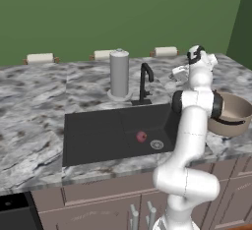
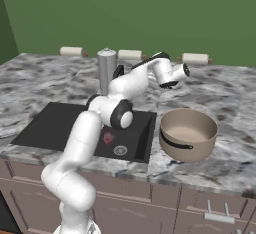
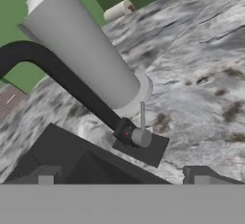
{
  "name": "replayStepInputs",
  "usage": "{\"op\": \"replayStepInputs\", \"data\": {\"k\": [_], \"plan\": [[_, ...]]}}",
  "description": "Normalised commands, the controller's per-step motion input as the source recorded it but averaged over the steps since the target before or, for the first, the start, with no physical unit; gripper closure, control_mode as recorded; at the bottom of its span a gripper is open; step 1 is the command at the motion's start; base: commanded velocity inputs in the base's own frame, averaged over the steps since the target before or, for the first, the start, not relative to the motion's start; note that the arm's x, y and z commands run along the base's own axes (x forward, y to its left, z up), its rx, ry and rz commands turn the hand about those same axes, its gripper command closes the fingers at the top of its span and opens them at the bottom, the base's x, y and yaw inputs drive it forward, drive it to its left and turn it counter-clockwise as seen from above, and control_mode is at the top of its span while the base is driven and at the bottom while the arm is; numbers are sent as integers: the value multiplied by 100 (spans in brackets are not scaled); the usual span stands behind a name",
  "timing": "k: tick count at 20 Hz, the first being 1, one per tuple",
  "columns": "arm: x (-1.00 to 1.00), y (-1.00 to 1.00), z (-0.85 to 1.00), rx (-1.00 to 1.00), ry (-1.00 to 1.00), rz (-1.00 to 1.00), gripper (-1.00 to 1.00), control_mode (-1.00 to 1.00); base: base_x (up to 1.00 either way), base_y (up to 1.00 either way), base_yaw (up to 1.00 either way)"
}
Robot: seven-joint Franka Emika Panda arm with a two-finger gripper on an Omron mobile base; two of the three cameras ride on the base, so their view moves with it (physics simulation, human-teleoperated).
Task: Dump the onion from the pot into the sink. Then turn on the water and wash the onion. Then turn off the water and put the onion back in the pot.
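**Above the counter, right of the faucet: lining up on the handle**

Between the two dark fingertips (image 3: pixel 46 176), seen spread wide apart in the hand view with nothing held between them, the base of the faucet (image 3: pixel 128 133) is framed. The gripper (image 2: pixel 184 70) is seen raised over the counter (image 2: pixel 235 103), behind the pot (image 2: pixel 189 134) and well apart from the faucet's thin grey handle (image 3: pixel 142 115), which stands upright on a small round knob at the base. No blue stream is seen at the spout, so the water is judged to be off and the turning-on step to be in hand.

The handle is slim, so it should be approached with the open jaws centred on it, one fingertip to each side, and contact should be made near its free end, where the leverage is best. A sideways push is judged enough; a tight pinch may slip off so thin a lever. The tall grey cylinder (image 1: pixel 119 74) just beside the faucet should be cleared.

The onion (image 1: pixel 141 136) lies on the floor of the sink (image 1: pixel 93 135), just beside the drain (image 1: pixel 156 144). The pot rests empty on the counter to the right of the sink.
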Motion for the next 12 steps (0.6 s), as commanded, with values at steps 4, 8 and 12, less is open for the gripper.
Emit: {"op": "replayStepInputs", "data": {"k": [4,8,12], "plan": [[-100,0,24,-9,0,-7,-100,-100,0,0,0],[-100,0,4,-10,0,-9,-100,-100,0,0,0],[-100,5,0,-11,0,-11,-100,-100,0,0,0]]}}
